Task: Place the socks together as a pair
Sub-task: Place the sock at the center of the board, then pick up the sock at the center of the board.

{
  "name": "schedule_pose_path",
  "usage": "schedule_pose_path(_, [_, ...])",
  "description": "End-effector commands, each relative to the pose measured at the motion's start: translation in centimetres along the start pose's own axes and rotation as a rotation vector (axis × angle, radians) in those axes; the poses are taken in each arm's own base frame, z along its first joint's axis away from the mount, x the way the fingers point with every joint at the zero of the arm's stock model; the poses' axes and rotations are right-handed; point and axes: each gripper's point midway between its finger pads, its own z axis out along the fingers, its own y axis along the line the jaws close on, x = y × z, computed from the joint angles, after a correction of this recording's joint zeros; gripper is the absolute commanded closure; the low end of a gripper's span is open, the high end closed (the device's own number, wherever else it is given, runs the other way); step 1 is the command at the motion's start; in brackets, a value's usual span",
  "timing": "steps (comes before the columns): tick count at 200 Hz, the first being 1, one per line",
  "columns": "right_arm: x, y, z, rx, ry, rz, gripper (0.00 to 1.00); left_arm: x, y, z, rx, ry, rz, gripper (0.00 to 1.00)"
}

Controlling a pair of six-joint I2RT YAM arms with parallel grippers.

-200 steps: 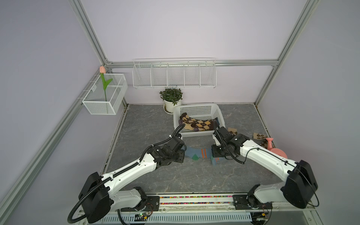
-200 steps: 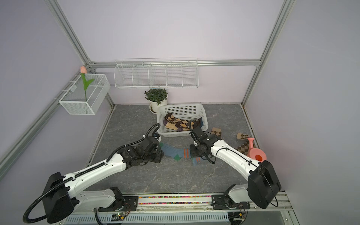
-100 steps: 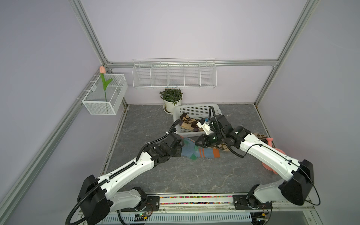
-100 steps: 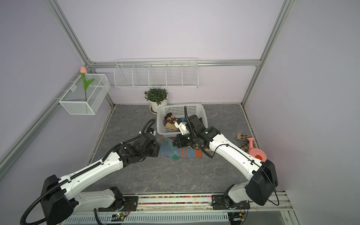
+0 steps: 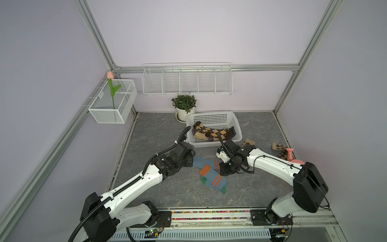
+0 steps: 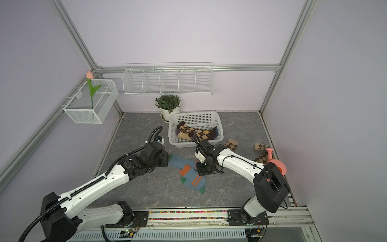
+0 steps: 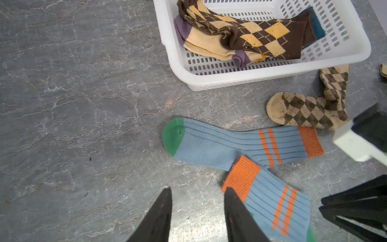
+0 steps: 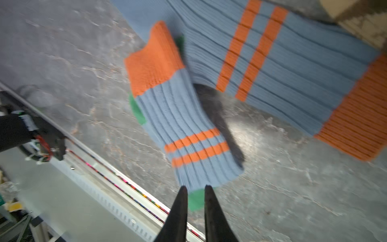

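Note:
Two blue socks with orange stripes lie crossed mid-table. One sock (image 5: 202,163) (image 7: 219,144) lies flat. The other sock (image 5: 213,178) (image 8: 184,125) rests its orange cuff on the first, blurred, part of it off the table and casting a shadow. My right gripper (image 5: 224,170) (image 8: 195,186) hangs just above this sock's green toe, jaws a narrow gap apart, the toe showing through the gap. My left gripper (image 5: 189,159) (image 7: 198,189) is open over bare table beside the orange cuff, holding nothing.
A white basket (image 5: 211,144) behind the socks holds dark-brown argyle socks (image 5: 211,132) and cream socks with purple toes (image 7: 209,46). Tan argyle socks (image 7: 310,111) (image 5: 279,147) lie to its right near a pink watering can (image 5: 292,157). A potted plant (image 5: 184,104) stands at the back.
My right arm has swung from beside the basket toward the table's front with the second blue sock, and its jaws have parted slightly. The left arm has barely moved.

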Motion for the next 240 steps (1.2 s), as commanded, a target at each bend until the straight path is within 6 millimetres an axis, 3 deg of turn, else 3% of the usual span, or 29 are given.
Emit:
schedule_pose_path(1, [1.1,-3.3,-0.6,0.191,0.033,0.000,0.78,0.2,0.4,0.4,-0.017,0.002,-0.005,0.56])
schedule_pose_path(22, [0.1,-2.3,-1.8,0.177,-0.005,-0.033,0.74,0.5,0.7,0.6,-0.030,0.003,-0.011,0.57])
schedule_pose_path(56, [-3.4,4.1,-3.2,0.096,-0.137,-0.197,0.61,0.2,2.9,0.3,-0.082,-0.055,-0.085,0.57])
schedule_pose_path(76, [-4.9,6.4,-1.7,0.117,-0.135,-0.249,0.56,0.5,4.9,0.7,-0.096,-0.076,-0.162,0.57])
schedule_pose_path(101, [-5.8,8.1,1.7,0.183,-0.092,-0.292,0.55,1.4,6.6,1.4,-0.087,-0.080,-0.242,0.57])
schedule_pose_path(127, [-5.9,8.6,4.7,0.253,-0.056,-0.303,0.53,2.3,7.6,1.2,-0.080,-0.097,-0.294,0.57])
schedule_pose_path(185, [-6.1,7.9,8.2,0.339,-0.017,-0.305,0.51,3.2,8.1,0.6,-0.046,-0.146,-0.336,0.57])
schedule_pose_path(211, [-6.2,7.8,8.6,0.356,-0.007,-0.306,0.66,3.5,8.0,0.5,-0.038,-0.134,-0.327,0.57])
schedule_pose_path(240, [-6.6,8.3,6.3,0.335,-0.071,-0.303,0.81,3.5,7.3,0.6,-0.004,-0.122,-0.320,0.57])
